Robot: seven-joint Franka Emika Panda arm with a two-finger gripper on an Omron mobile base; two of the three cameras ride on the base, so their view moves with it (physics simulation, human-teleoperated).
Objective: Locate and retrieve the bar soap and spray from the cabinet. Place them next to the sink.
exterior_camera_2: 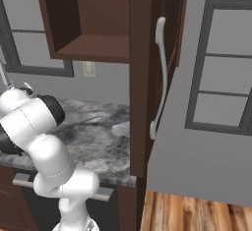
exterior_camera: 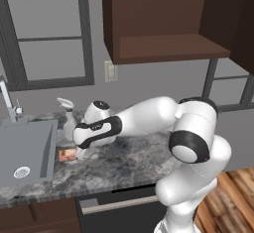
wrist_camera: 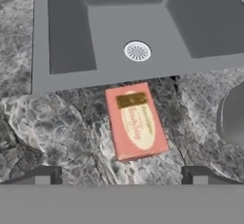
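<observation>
The reddish-orange bar soap [wrist_camera: 136, 121] lies flat on the marbled counter, just beside the sink [wrist_camera: 138, 27] rim; it also peeks out under the hand as the bar soap [exterior_camera: 66, 154]. My gripper [wrist_camera: 121, 178] hovers over it, open, its fingertips [wrist_camera: 47, 175] wide apart and touching nothing. The pale spray [exterior_camera: 67, 114] stands upright on the counter behind the hand, close to the sink [exterior_camera: 25, 150]; a grey rounded edge of the spray [wrist_camera: 232, 116] shows at the right of the hand view. The cabinet [exterior_camera: 168, 24] hangs above, its shelf bare.
A thin silver faucet [exterior_camera: 7, 98] rises at the sink's back. The cabinet door [exterior_camera_2: 147, 77] stands open with its long pale handle [exterior_camera_2: 160, 72] toward me. A wall outlet [exterior_camera: 111, 71] sits under the cabinet. Windows flank both sides.
</observation>
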